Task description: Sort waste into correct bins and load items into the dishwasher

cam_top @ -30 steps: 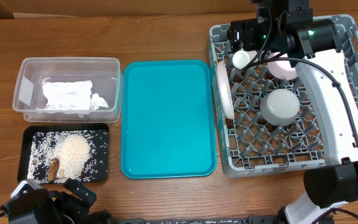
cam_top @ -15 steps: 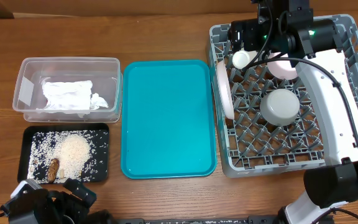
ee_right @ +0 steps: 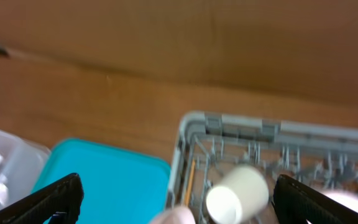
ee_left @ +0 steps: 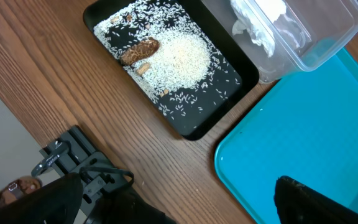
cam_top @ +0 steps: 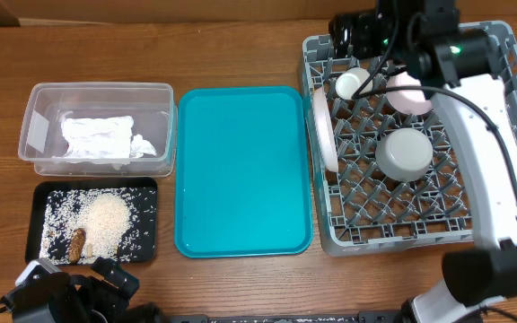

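Well, right gripper point(ee_right: 176, 184) gapes above the cream cup point(ee_right: 238, 194) — left gripper point(ee_left: 176, 186) likewise, near the black tray point(ee_left: 194, 127).

- The left arm point(cam_top: 65, 296) sits folded low at the near left edge of the worktop point(cam_top: 240, 54), its dark links bunched together.
- The left tool point(ee_left: 179, 186) looks down at a slant, its two dark fingers point(ee_left: 48, 199) spread wide with nothing between them.
- The right arm point(cam_top: 490, 170) reaches from the near right side to the far side, its black wrist point(cam_top: 420, 40) bent leftward.
- The right tool point(ee_right: 178, 186) is also spread wide, gripping nothing.
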You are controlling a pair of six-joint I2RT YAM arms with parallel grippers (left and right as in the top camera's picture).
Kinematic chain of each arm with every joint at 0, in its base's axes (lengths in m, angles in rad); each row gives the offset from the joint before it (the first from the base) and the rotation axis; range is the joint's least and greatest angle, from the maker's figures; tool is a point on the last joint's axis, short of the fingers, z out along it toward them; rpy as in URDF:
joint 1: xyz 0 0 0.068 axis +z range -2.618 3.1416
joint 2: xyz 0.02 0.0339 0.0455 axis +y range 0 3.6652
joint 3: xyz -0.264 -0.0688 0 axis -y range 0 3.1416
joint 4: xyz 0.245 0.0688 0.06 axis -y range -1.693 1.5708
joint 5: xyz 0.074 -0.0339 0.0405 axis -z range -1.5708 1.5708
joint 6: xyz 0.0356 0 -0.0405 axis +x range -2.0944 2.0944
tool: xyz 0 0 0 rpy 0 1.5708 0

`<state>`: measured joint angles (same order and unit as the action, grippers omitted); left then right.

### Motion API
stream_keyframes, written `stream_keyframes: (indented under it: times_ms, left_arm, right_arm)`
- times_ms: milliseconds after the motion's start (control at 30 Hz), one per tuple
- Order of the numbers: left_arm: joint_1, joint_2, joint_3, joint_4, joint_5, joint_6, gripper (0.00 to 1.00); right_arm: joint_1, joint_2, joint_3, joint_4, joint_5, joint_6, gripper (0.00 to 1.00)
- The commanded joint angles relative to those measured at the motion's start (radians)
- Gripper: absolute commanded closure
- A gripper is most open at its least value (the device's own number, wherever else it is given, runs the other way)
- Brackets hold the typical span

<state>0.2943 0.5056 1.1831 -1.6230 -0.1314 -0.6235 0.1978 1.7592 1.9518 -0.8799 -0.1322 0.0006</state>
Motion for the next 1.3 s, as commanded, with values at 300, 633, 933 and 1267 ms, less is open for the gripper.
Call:
stream_keyframes:
  times_ms: [300, 633, 933, 1267]
  left_arm:
    - [-0.001, -0.017, -0.004, 0.004, 0.005, -0.012, 0.0]
    - [-0.001, -0.017, -0.004, 0.004, 0.005, -0.012, 0.0]
    - [-0.001, -0.017, -0.004, 0.004, 0.005, -0.012, 0.0]
    - [-0.001, -0.017, -0.004, 0.004, 0.005, -0.013, 0.0]
  right_arm:
    - [-0.06, -0.879, -0.451, 0.249, 0.007, -0.001, 0.0]
    - [-0.132, -1.612, -1.365, 0.752, 0.007, 0.005, 0.0]
    - [-0.159, -1.756, -1.838, 1.123, 0.002, 0.179, 0.0]
    - [-0.159, -1.756, -1.944, 1.029, -0.003, 0.155, 0.0]
